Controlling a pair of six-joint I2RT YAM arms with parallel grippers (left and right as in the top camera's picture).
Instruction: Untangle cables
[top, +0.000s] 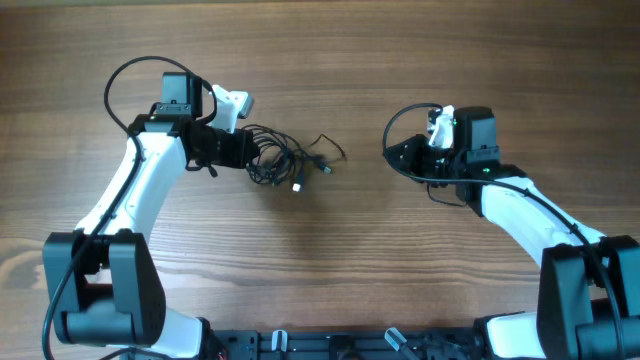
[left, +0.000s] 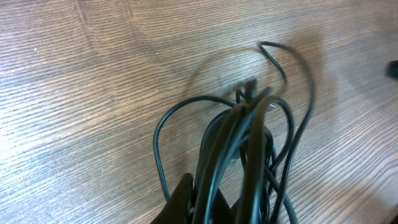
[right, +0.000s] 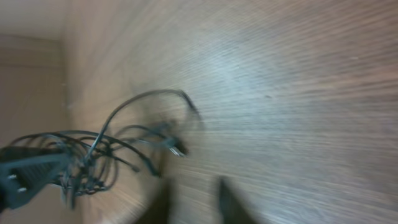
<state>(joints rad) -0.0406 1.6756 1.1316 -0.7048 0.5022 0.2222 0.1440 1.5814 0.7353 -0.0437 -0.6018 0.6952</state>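
Cables (top: 280, 160): thin black wires, bunched in one loose knot held up above the wooden table (top: 330, 270), left of centre; a few plug ends (top: 297, 186) and one curled tail (top: 330, 142) stick out on the side facing the table's middle. Left gripper (top: 243, 150): at the knot's left edge, jaws closed narrow on a sheaf of strands, which in the left wrist view run taut from the knot up between the fingers (left: 180, 202). Right gripper (top: 400, 155): well apart from the knot, over bare wood, jaws parted with nothing between them; the right wrist view looks across at the tangle, blurred. Progress, as judged: early. Done: one side of the bundle anchored. Left: every wire, since no strand lies separate from the others; a free end needs taking by the right gripper and drawing out, wire by wire
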